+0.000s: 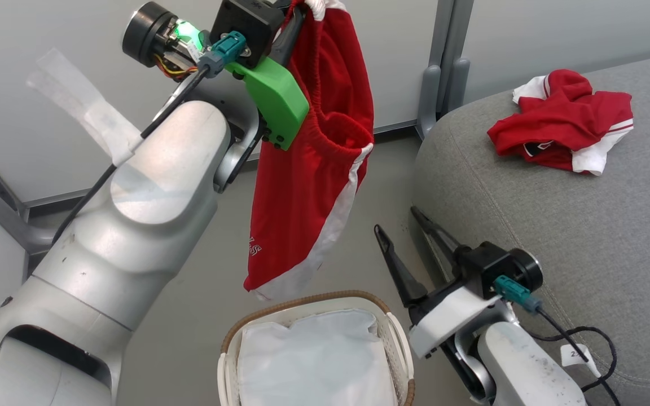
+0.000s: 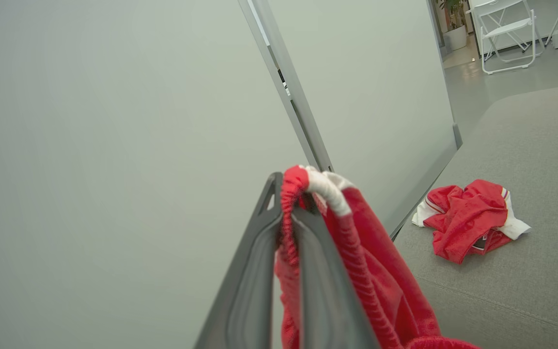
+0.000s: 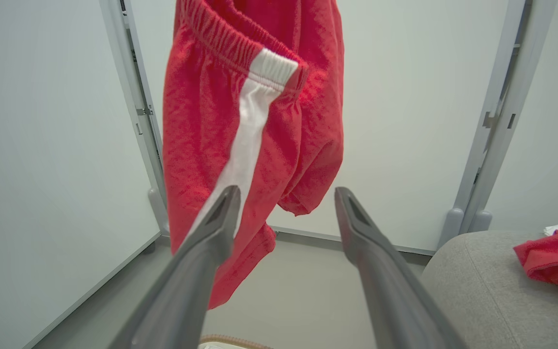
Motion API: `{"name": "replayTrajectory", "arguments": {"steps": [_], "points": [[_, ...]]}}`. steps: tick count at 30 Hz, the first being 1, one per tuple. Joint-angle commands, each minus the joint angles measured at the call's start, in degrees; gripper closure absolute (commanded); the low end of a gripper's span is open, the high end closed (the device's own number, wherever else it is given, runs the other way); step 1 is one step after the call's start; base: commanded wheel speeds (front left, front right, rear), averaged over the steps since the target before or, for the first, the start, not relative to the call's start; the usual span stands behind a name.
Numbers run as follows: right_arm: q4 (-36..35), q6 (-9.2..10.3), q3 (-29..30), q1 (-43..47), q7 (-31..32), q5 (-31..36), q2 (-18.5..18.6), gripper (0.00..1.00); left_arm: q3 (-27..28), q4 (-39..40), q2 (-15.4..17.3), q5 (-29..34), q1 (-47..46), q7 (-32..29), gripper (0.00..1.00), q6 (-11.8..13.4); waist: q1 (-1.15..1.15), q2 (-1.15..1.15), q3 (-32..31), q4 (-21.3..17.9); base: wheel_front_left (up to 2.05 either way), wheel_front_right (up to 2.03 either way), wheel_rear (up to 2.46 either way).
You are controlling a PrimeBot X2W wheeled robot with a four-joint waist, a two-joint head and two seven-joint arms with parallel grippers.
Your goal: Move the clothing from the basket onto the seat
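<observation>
Pale partition panels (image 1: 528, 34) stand behind. Left gripper (image 2: 291, 194), at top centre, pinches the waistband of red shorts (image 1: 308, 186) hanging straight down above the basket (image 1: 302, 300). The grey seat (image 1: 556, 225) lies toward frame right, past the spread, empty right gripper (image 1: 397, 220).

left arm (image 1: 133, 225): chunky pale-grey shell, bit scuffed tbh
left wrist (image 1: 243, 22): black block, lime-green bracket (image 1: 274, 101) at its 5 o'clock, teal plug (image 1: 226, 48)
right wrist (image 1: 491, 268): black, white plate (image 1: 449, 316), second teal plug (image 1: 511, 290), black cable (image 1: 598, 338) at 4 o'clock
right gripper (image 1: 396, 219): long dark tapered fingers (image 1: 398, 270)
</observation>
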State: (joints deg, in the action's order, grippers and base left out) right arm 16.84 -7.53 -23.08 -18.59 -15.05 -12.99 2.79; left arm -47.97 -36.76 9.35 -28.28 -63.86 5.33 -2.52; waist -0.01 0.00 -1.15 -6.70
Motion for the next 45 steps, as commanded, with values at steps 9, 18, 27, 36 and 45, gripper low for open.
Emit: {"name": "replayTrajectory", "arguments": {"steps": [9,18,27,36,45], "points": [[8.8,0.08,-9.5,-3.7,-0.2,-12.8,0.2,0.0,-1.3,-0.2,-2.7,-0.7,-2.0,-0.8,1.0,0.5,0.01,0.0,-0.3,1.8,0.0,0.0,0.0],[14.8,0.08,-14.6,-7.2,-0.2,-15.9,0.2,0.0,-2.3,1.0,-4.4,-1.1,-3.5,-1.4,1.0,0.7,0.01,0.0,-0.4,3.8,0.0,0.0,0.0],[18.4,0.08,-15.9,-11.3,-0.2,-18.8,0.2,0.0,-3.5,3.8,-5.7,-1.7,-4.2,-2.1,1.0,1.6,0.01,0.0,-0.7,5.3,0.0,0.0,0.0],[13.7,0.08,-15.3,-13.4,-0.2,-19.2,0.2,0.58,-4.0,5.8,-5.7,-2.5,-3.9,-2.6,1.0,2.2,0.01,0.0,-0.5,5.7,0.0,0.0,0.0],[10.7,0.08,-13.5,-13.3,-0.2,-15.3,0.2,1.0,-3.1,5.5,-3.6,-3.8,-1.5,-2.9,1.0,3.2,0.01,0.0,0.0,5.0,0.0,0.0,0.0]]}}
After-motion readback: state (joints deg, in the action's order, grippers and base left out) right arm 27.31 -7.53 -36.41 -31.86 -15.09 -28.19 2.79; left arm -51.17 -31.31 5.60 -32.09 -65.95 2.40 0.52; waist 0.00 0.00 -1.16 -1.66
